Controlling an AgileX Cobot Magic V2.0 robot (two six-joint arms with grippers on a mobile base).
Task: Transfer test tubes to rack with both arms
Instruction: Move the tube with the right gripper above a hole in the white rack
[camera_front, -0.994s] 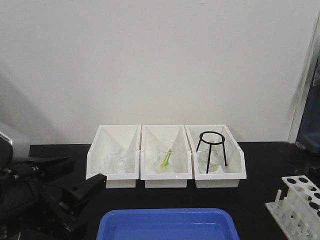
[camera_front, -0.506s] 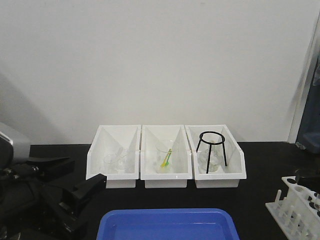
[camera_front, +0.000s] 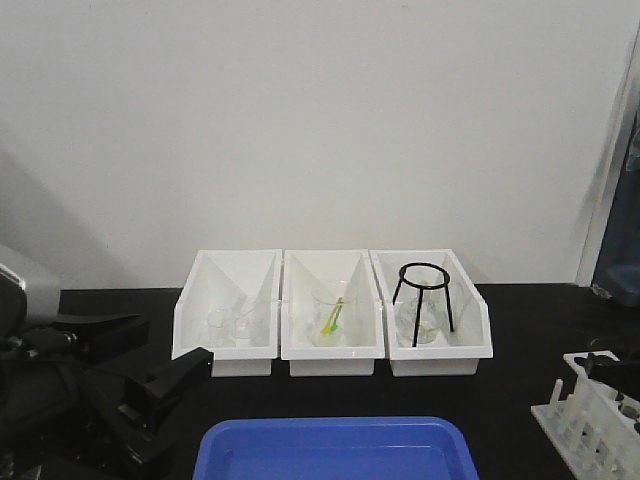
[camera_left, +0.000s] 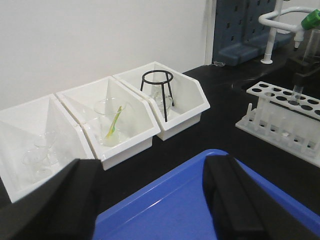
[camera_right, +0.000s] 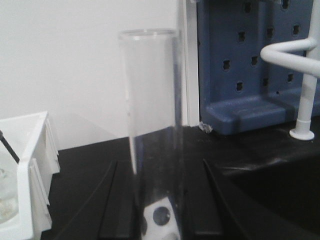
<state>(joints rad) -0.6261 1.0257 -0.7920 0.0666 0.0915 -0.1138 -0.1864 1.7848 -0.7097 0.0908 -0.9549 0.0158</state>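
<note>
Rack (camera_front: 575, 415) and test tube (camera_right: 150, 100) partly off-frame

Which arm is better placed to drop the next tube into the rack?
Right. The right end effector holds a test tube upright above the rack; the left end effector is open and empty, near the blue tray.

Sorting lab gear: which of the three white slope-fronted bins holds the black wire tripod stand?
The rightmost white bin in the front view; only it has the black wire tripod standing inside.
</note>
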